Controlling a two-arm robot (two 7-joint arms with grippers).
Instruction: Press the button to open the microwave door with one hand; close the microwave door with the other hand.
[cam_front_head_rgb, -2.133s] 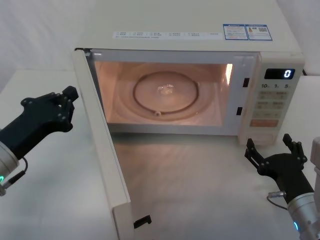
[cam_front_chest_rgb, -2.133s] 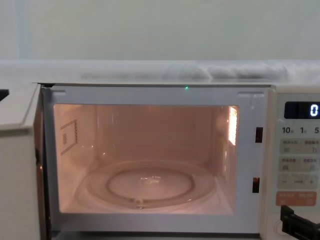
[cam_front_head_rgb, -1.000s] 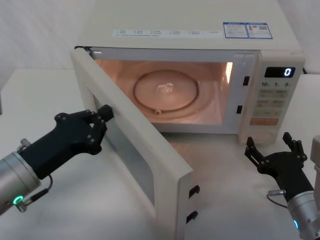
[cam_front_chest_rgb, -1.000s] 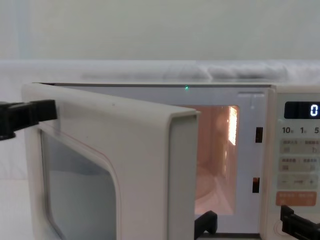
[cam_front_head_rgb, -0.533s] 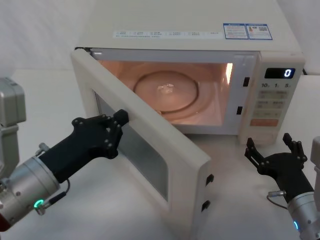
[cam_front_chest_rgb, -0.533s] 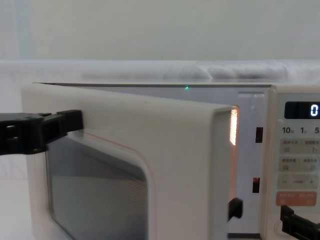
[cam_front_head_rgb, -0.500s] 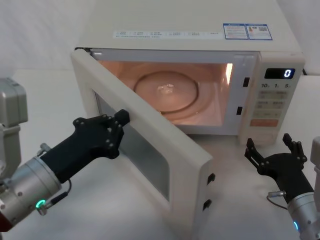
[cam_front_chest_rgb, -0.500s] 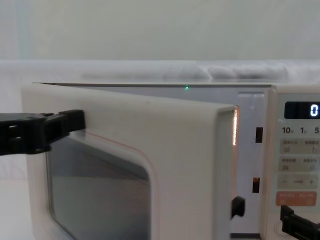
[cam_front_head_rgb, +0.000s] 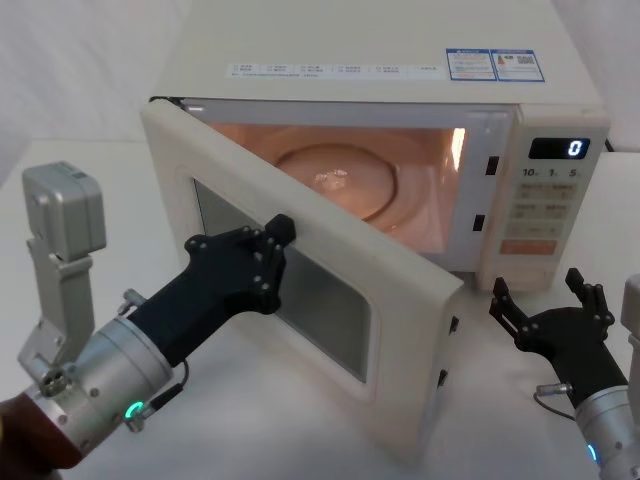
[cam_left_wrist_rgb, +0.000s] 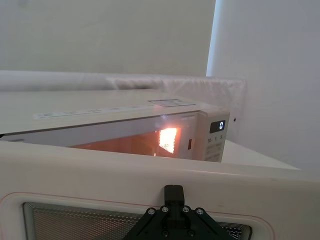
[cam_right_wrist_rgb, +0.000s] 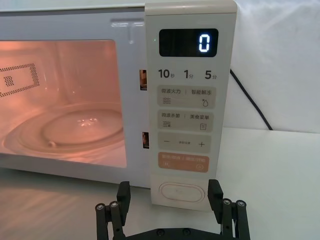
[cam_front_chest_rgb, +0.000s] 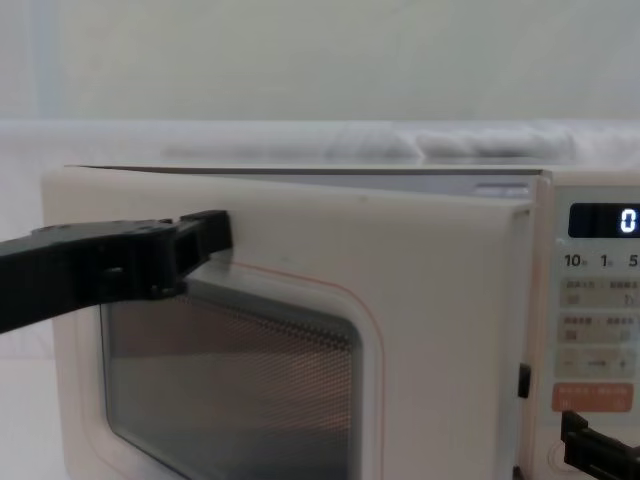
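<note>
Cream plastic microwave door (cam_front_head_rgb: 330, 300), half open, likely rigid and light on its hinge; left gripper (cam_front_head_rgb: 272, 243), fingers together, pushes its face beside the window. Right gripper (cam_front_head_rgb: 549, 298) waits spread below the button (cam_right_wrist_rgb: 182, 192).

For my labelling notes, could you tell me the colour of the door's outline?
Thin pink outline on the microwave door, clearest in the chest view.

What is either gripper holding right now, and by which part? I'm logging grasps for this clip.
Nothing is held. The left gripper presses shut against the outer face of the microwave door, near the window's upper edge; the right gripper waits open before the control panel.
</note>
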